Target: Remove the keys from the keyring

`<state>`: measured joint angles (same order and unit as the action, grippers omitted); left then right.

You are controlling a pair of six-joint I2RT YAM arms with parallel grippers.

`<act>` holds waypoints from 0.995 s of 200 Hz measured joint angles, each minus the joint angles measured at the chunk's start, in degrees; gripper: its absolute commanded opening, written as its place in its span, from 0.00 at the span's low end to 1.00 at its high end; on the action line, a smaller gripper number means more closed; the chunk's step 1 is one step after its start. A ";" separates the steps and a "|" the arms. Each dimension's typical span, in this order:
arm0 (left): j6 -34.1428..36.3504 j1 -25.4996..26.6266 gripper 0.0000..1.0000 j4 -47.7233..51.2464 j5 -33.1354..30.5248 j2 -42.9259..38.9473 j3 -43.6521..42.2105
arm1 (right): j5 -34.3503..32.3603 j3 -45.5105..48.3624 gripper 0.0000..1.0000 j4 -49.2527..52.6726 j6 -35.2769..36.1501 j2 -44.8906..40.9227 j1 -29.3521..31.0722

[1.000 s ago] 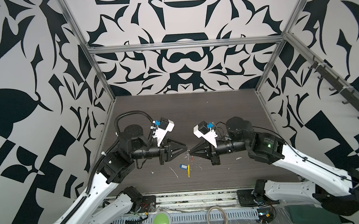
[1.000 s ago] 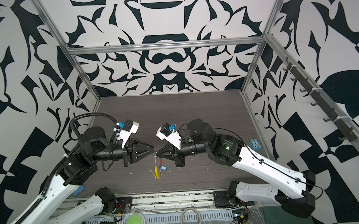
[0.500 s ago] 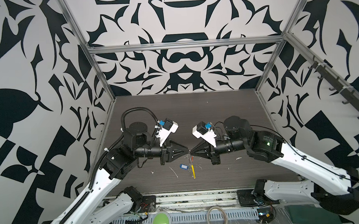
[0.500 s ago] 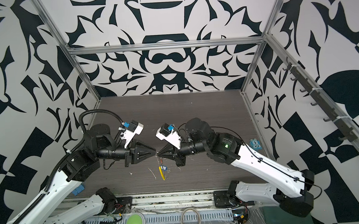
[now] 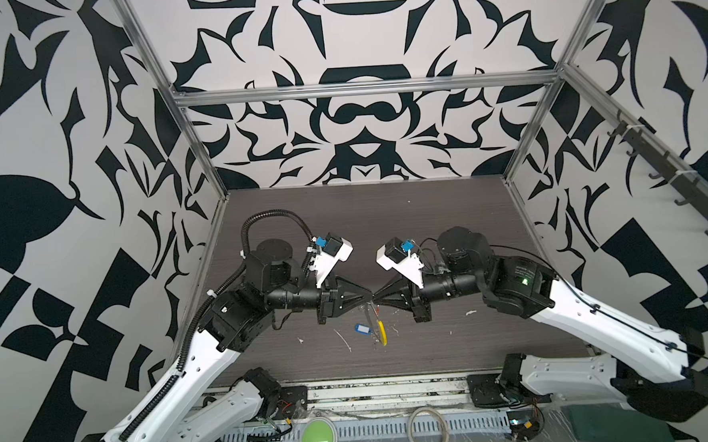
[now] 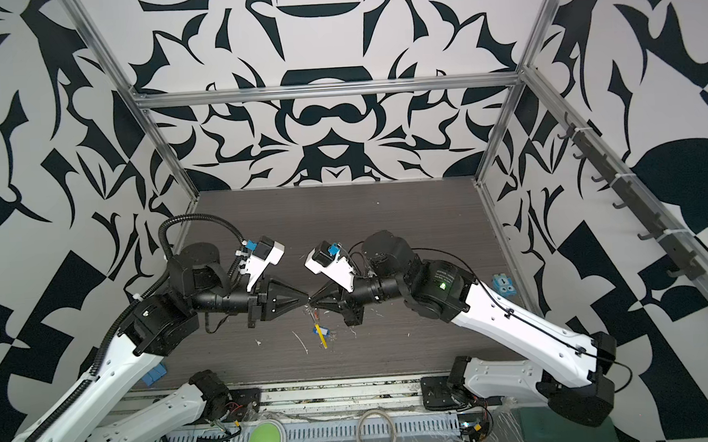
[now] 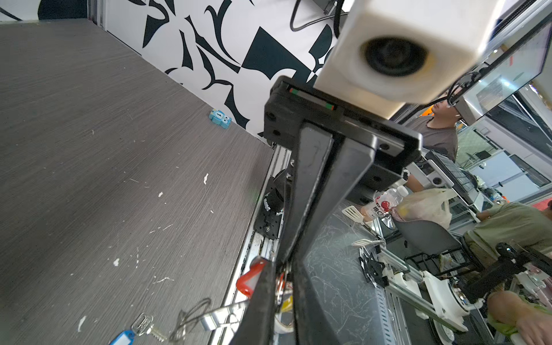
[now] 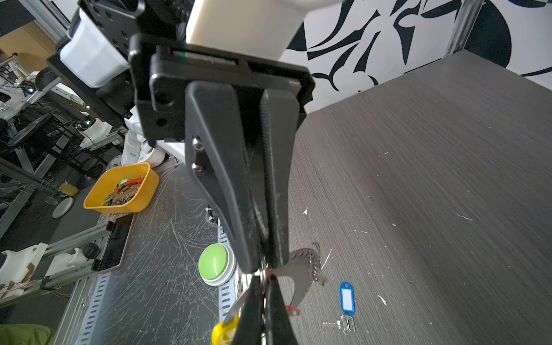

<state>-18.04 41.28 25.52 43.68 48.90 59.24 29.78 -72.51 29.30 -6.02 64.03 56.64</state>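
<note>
Right gripper [image 5: 378,303] is pinching the keyring [image 5: 381,333], with its yellow sleeve dangling toward 6 o'clock. Left gripper [image 5: 367,303] is sitting tip to tip with it, jaws nearly together at the red-tag keys [image 7: 250,278]. Can't tell if it's actually gripping. Blue-tag keys [image 8: 346,298] are lying on the table [image 5: 427,226], around 6 o'clock from the tips.

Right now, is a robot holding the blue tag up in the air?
No, the blue tag lies flat on the table with nothing gripping it.
</note>
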 measured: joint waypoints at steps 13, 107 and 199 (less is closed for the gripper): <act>-0.15 0.00 0.05 -0.11 -0.20 -0.07 0.00 | 0.00 -0.13 0.00 0.02 0.00 0.22 -0.04; -1.46 0.61 0.00 -11.10 -5.07 -5.99 -5.79 | -0.24 0.31 0.17 -4.37 -0.90 0.00 -0.31; -5.22 0.81 0.00 -22.34 -7.54 -9.40 -10.95 | -2.49 11.85 0.27 -17.86 -1.70 -6.91 -0.37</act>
<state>-23.27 42.09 3.18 36.14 39.51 48.29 27.29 -60.66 11.44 -7.73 57.12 56.27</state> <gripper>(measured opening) 0.041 0.322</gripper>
